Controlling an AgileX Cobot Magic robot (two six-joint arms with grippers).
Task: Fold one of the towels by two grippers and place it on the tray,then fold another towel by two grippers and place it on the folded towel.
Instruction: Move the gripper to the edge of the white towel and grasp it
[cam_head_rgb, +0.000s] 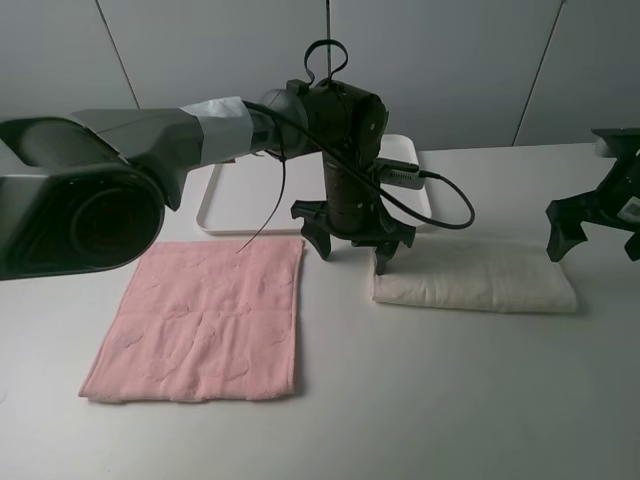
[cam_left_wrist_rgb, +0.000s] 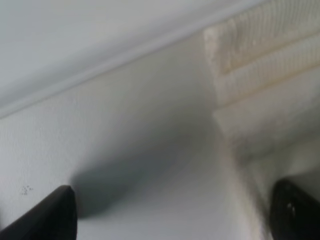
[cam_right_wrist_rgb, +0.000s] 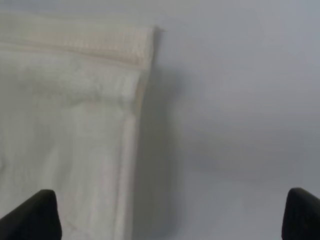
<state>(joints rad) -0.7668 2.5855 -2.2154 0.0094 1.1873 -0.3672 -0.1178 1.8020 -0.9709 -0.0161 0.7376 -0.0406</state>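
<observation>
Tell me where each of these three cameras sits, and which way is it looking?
Exterior high: mounted high off the arms, looking down over the table at the pink towel, cream towel and tray; both arms show, with the left gripper and right gripper.
Left wrist: on the left arm, looking past its black fingertips at one corner of the cream towel.
Right wrist: on the right arm, looking past its fingertips at the towel's other end.
Shared: all three see the cream towel.

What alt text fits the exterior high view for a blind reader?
A folded cream-white towel lies on the white table, the open left hand at one end and the open right hand at the other. A pink towel lies spread flat beside it; a white tray sits behind.
</observation>
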